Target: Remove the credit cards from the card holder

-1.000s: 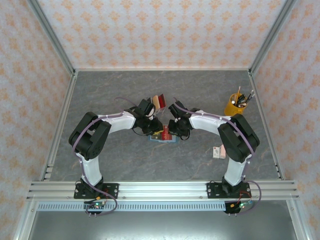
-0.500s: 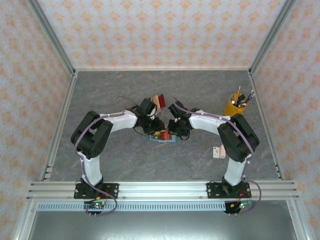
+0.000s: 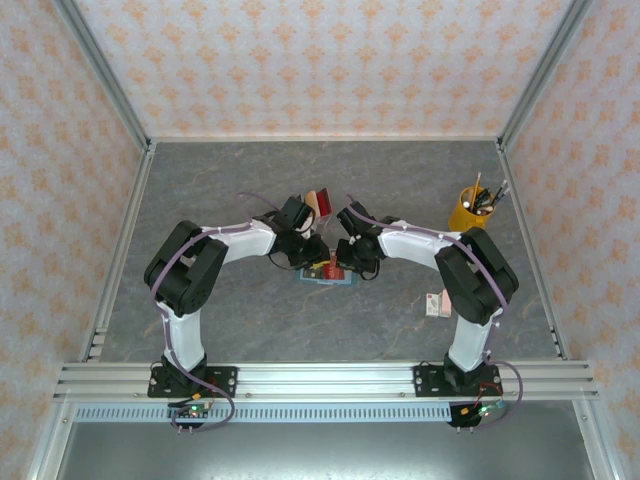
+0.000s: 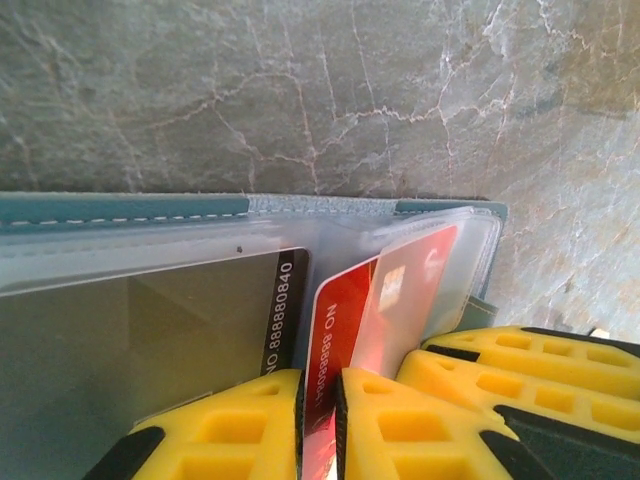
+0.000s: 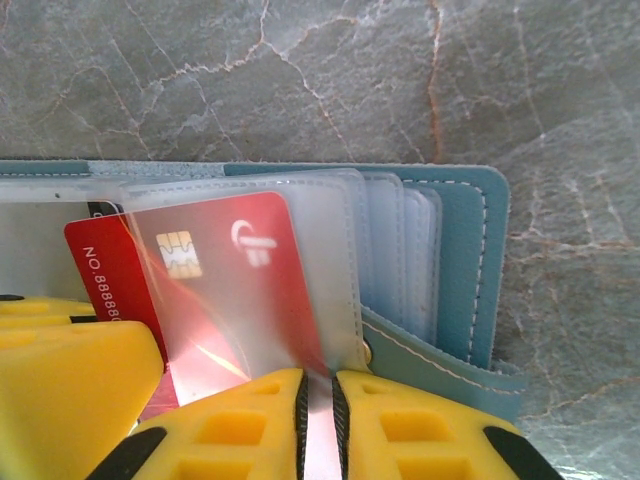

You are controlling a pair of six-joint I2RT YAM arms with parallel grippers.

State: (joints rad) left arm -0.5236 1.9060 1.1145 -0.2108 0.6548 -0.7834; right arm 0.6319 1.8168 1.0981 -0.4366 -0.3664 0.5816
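Note:
The blue-teal card holder (image 3: 328, 273) lies open on the table between both arms. In the left wrist view my left gripper (image 4: 320, 380) is closing on the edge of a red credit card (image 4: 345, 320) that sticks partway out of a clear pocket. A dark grey card (image 4: 190, 330) sits in the neighbouring pocket, under the holder's teal rim (image 4: 120, 207). In the right wrist view my right gripper (image 5: 318, 380) is slightly open at the clear sleeve of the card holder (image 5: 465, 250), right beside the red card (image 5: 235, 280).
A red card (image 3: 322, 204) and a tan one (image 3: 311, 199) lie just beyond the left gripper (image 3: 310, 254). A yellow pen cup (image 3: 467, 211) stands at the back right. A small pink-and-white box (image 3: 436, 303) lies by the right arm.
The left arm has edged slightly right toward the holder. The right arm and the holder have not moved.

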